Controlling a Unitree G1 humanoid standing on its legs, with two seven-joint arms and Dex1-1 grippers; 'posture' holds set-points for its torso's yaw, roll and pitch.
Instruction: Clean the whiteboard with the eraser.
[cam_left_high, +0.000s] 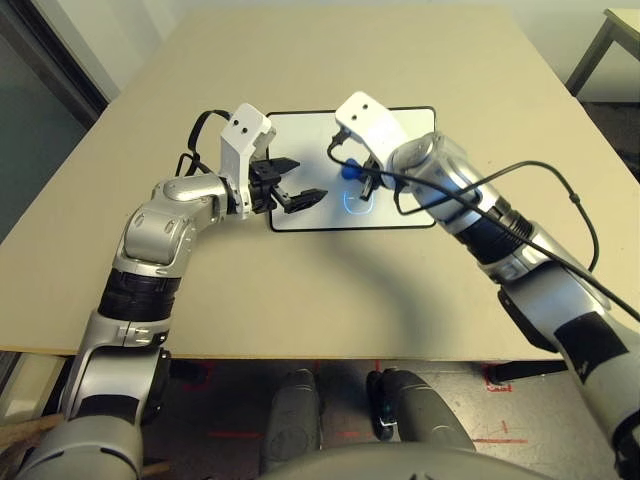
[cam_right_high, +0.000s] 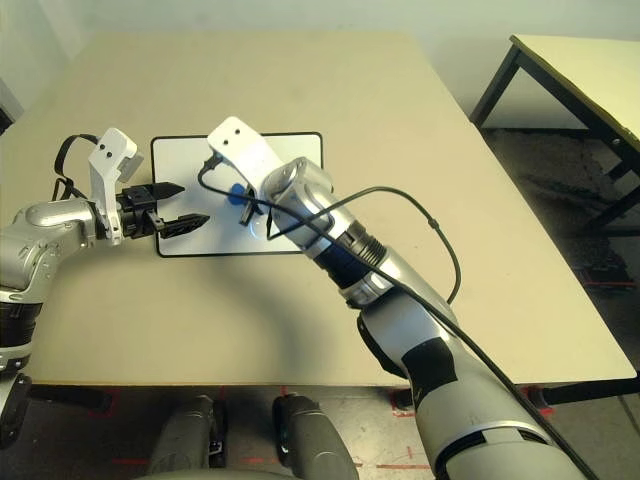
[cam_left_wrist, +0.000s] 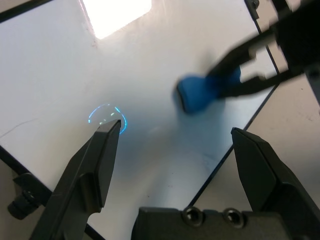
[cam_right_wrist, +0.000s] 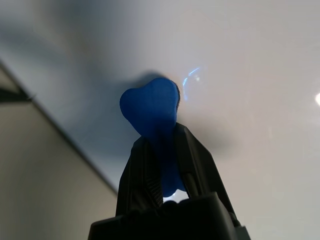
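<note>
A small bright blue eraser (cam_right_wrist: 152, 112) with a pinched waist presses on the white, black-framed rectangular whiteboard (cam_left_high: 300, 135), beside a faint blue circle (cam_left_wrist: 106, 116), clamped by its waist in the right gripper's (cam_right_wrist: 167, 150) jaws. The left gripper (cam_left_high: 297, 182) hovers over the board's left edge, jaws wide and empty. The board sits on a stand on the beige counter (cam_left_high: 300, 300).

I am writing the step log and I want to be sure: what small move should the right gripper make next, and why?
Probably a lift off the board, to carry the eraser away to the right. The right gripper is shut on the eraser, whose end meets the whiteboard just beside the faint blue circle, which is only reflected light, not a mark to erase. The left gripper hovers open over the board's near left part.
</note>
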